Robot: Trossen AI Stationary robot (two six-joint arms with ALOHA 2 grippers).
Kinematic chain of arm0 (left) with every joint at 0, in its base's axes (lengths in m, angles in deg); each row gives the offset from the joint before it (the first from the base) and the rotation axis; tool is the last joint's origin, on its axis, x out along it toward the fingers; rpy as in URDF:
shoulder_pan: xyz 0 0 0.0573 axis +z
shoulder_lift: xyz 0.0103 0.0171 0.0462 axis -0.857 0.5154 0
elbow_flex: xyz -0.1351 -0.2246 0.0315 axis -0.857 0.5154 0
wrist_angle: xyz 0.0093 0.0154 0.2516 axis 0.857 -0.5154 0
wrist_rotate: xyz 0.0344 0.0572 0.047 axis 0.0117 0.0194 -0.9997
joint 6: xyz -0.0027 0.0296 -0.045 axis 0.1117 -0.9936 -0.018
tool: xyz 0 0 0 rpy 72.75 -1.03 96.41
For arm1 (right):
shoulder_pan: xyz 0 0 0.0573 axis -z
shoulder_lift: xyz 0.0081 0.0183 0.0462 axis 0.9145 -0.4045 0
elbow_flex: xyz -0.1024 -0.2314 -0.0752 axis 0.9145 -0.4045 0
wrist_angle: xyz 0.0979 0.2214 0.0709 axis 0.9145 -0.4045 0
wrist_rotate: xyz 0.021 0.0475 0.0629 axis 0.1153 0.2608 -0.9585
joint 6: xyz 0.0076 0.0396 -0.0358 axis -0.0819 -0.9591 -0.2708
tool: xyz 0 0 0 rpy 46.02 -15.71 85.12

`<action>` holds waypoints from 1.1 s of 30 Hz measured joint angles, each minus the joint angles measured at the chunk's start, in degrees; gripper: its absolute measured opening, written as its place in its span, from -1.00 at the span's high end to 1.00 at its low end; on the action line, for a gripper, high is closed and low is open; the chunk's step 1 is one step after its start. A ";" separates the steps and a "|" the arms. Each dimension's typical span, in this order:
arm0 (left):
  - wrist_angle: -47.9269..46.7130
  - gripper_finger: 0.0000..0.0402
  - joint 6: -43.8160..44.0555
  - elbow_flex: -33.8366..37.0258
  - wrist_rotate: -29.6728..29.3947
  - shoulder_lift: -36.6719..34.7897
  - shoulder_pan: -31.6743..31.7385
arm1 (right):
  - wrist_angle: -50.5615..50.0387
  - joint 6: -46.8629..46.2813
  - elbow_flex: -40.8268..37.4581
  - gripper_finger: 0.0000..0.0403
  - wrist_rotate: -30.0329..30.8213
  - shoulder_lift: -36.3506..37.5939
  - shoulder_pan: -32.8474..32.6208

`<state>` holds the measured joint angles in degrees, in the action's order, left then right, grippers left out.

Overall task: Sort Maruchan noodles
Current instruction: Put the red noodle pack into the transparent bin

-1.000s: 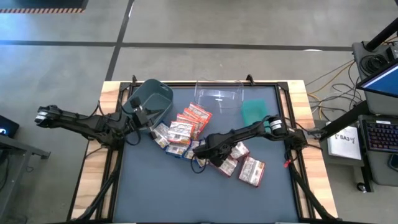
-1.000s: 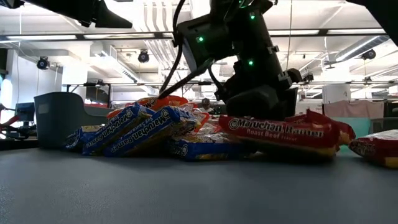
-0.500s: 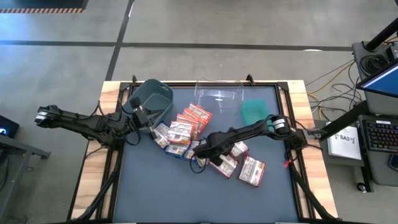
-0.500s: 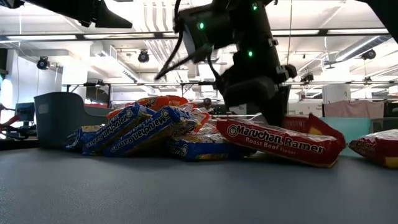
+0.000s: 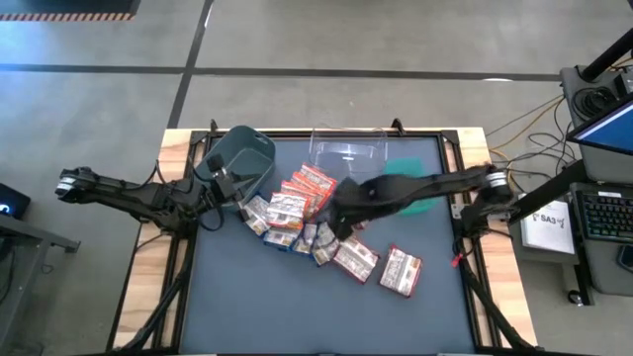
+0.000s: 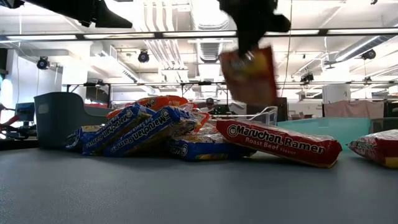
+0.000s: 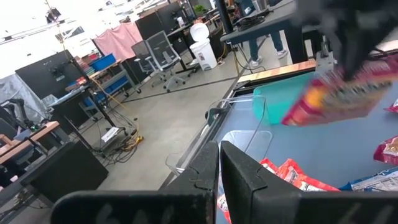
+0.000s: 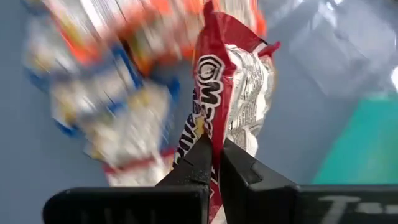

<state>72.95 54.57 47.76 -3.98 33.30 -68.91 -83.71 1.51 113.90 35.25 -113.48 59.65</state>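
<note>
1. One maroon-and-white Maruchan packet [image 8: 231, 81] hangs from the right gripper [image 8: 214, 152], lifted clear above the pile of ramen packets [image 5: 297, 213] that lies in the middle of the table [image 5: 247, 307].
2. Doing this step well seems to mean carrying the packet level and unhurried toward the far bins, since it is pinched only by one thin edge and could swing or slip.
3. Three bins wait at the far side: a grey bin [image 5: 242, 158], a clear bin [image 5: 346, 153] and a green bin [image 5: 404, 173]. Which one takes this flavour cannot be told from here; the packet should be well over the chosen bin's mouth before release.
4. The right gripper's fingers are closed tight on the packet's edge, the wrapper standing up between them in the right wrist view.
5. In the low view the held packet dangles above a roast beef packet [image 6: 280, 142] on the table, apart from it.
6. The left gripper [image 7: 219, 163] waits near the grey bin at the table's left edge, fingers pressed together on nothing.
</note>
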 joint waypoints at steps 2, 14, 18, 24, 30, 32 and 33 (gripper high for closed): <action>0.04 1.00 0.00 0.00 0.00 0.00 0.00 | 3.30 1.67 -0.20 0.96 0.24 3.06 1.67; 0.70 1.00 -0.02 0.00 0.00 0.00 0.00 | 15.70 13.38 -6.70 0.96 -7.55 12.73 21.13; 0.68 1.00 -0.02 0.00 0.00 0.00 0.00 | 16.68 15.16 -10.43 0.96 -9.90 12.31 23.09; -0.47 1.00 0.50 0.00 0.00 0.00 0.01 | 16.60 9.98 -17.18 0.95 -18.51 11.76 22.61; -1.28 1.00 1.50 0.00 0.00 0.02 0.00 | 17.17 6.20 -23.22 0.69 -22.03 11.76 22.65; -1.27 1.00 1.50 0.00 0.00 0.10 0.01 | 17.50 5.19 -25.54 0.53 -22.06 11.74 22.59; -1.29 1.00 1.49 0.00 0.00 0.11 0.01 | 18.14 4.54 -26.72 0.45 -22.00 11.71 22.50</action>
<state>71.66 56.06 47.76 -3.98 33.41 -68.91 -65.57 6.05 87.17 13.26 -101.77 82.15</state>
